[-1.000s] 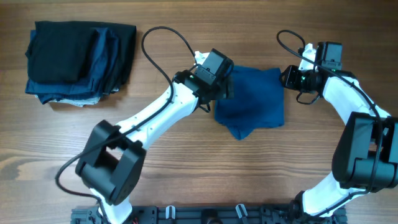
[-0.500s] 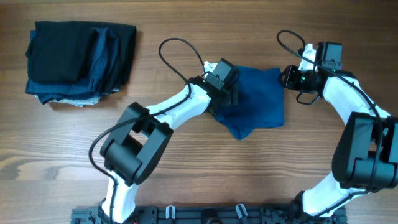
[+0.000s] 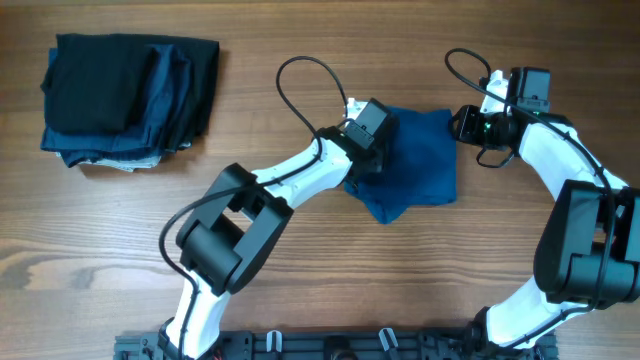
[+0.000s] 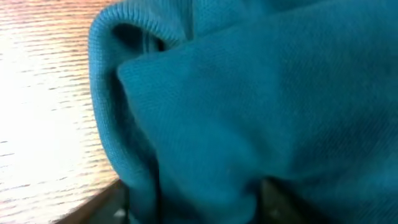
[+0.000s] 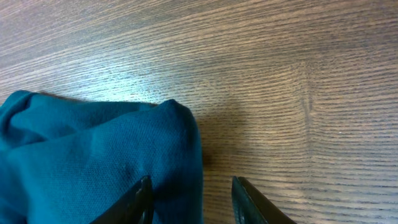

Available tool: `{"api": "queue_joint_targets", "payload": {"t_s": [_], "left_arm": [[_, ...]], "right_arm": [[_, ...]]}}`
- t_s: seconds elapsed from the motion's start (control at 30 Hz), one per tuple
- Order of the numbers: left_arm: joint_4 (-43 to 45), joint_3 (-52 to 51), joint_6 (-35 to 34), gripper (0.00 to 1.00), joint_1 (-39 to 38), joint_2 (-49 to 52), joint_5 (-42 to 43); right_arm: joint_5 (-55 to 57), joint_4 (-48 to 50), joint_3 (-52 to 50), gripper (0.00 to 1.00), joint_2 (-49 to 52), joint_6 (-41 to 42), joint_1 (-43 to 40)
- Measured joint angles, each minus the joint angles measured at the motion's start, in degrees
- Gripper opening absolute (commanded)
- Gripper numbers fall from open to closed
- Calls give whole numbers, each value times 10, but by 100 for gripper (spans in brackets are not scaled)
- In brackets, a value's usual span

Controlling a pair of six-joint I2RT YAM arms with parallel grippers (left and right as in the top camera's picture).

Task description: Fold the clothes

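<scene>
Left gripper has slid farther from the dark folded-garment stack onto the crumpled bright-blue polo shirt, well right of that stack; cloth fills its jaws, grip unclear. Right gripper, half-open and holding nothing, straddles the shirt's far corner.

Pile of folded black and navy garments at upper left, wood-grain table, black rail along bottom edge
</scene>
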Motion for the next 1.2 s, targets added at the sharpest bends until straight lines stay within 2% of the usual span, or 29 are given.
{"api": "queue_joint_targets", "payload": {"t_s": [0.07,0.13,0.17,0.27,0.3,0.53,0.77,0.93,1.2], "left_arm": [[-6,3,0,54,0,1,2],[-11,5,0,56,0,1,3],[-15,5,0,65,0,1,4],[-20,7,3,86,0,1,6],[-22,8,3,100,0,1,6],[-65,18,8,100,6,-6,20],[-69,18,22,100,17,-11,70],[-64,18,23,100,18,-13,137],[-58,18,15,100,18,-13,174]], "right_arm": [[0,0,0,41,0,0,0],[0,0,0,41,0,0,0],[0,0,0,41,0,0,0],[0,0,0,41,0,0,0],[0,0,0,41,0,0,0],[0,0,0,41,0,0,0],[0,0,0,41,0,0,0],[0,0,0,41,0,0,0],[0,0,0,41,0,0,0]]}}
